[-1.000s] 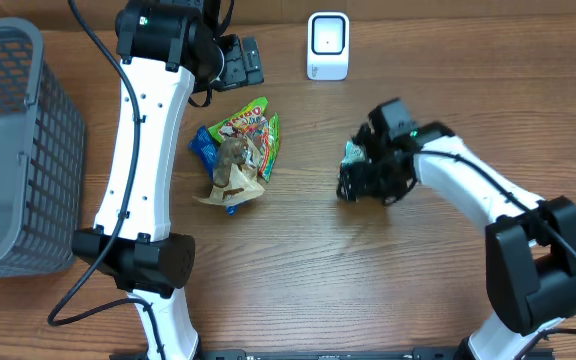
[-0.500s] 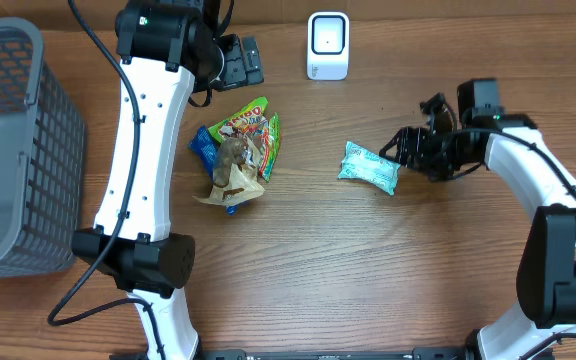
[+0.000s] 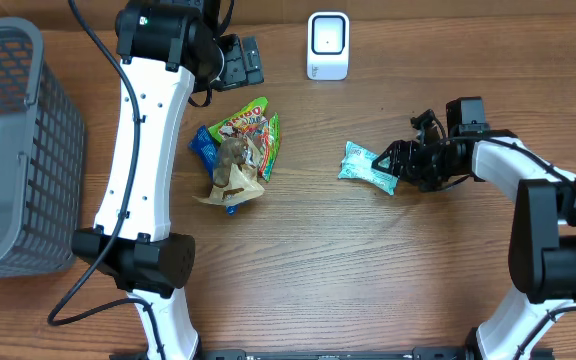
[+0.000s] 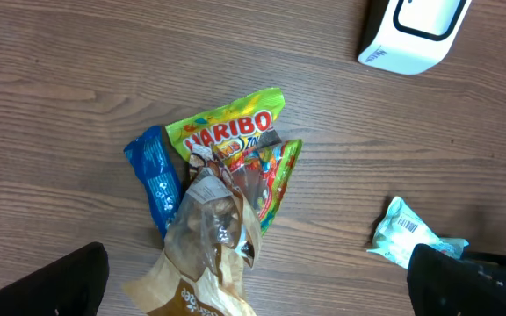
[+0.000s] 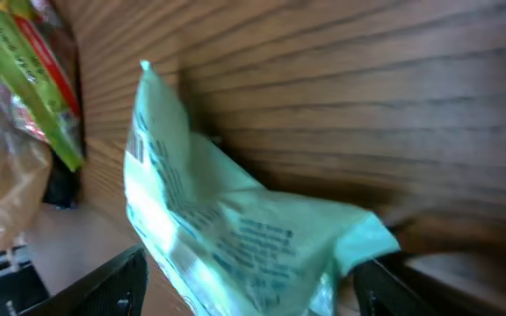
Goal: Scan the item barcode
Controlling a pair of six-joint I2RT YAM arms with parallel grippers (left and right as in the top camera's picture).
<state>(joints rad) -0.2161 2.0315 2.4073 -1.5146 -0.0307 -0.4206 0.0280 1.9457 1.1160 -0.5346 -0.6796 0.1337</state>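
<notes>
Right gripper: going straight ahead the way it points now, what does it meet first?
The mint-green packet. The right gripper points left across the table, and in the right wrist view the packet's near end sits between its open fingers. Whether they touch is unclear. The snack pile lies farther along.

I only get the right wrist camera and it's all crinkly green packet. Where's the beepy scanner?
Observer: The white scanner stands at the far edge of the table, beyond the green packet and a little to its left.
Operator: Is the other arm helping?
Observer: No. The left gripper hangs open above a pile of snack bags, apart from your packet.
Operator: Is there somewhere to put stuff?
Observer: Yes, a grey basket sits at the table's left edge.
</notes>
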